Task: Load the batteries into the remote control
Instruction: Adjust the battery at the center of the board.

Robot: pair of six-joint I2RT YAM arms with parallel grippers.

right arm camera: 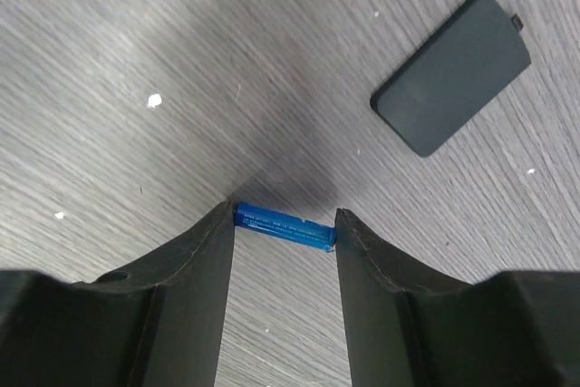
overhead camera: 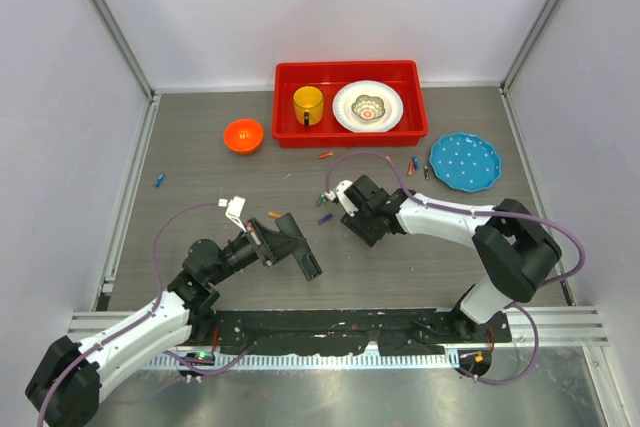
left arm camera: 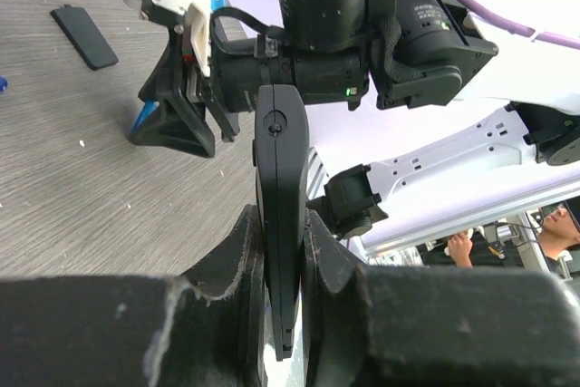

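My left gripper (overhead camera: 272,244) is shut on the black remote control (overhead camera: 305,259) and holds it edge-on above the table; in the left wrist view the remote (left arm camera: 281,160) stands clamped between my fingers (left arm camera: 283,242). My right gripper (overhead camera: 352,217) points down at the table. In the right wrist view its fingertips (right arm camera: 285,224) press on both ends of a blue battery (right arm camera: 299,231) just above the wood. The left wrist view shows that battery (left arm camera: 145,117) too. Loose batteries lie about: purple (overhead camera: 325,218), green (overhead camera: 318,199), orange (overhead camera: 275,215), blue (overhead camera: 159,181).
The remote's black battery cover (right arm camera: 451,86) lies flat near my right gripper. A red tray (overhead camera: 285,132) with a yellow mug (overhead camera: 308,104) and white plate (overhead camera: 345,112) stands at the back. An orange bowl (overhead camera: 243,135) is left of it, a blue plate (overhead camera: 465,161) right.
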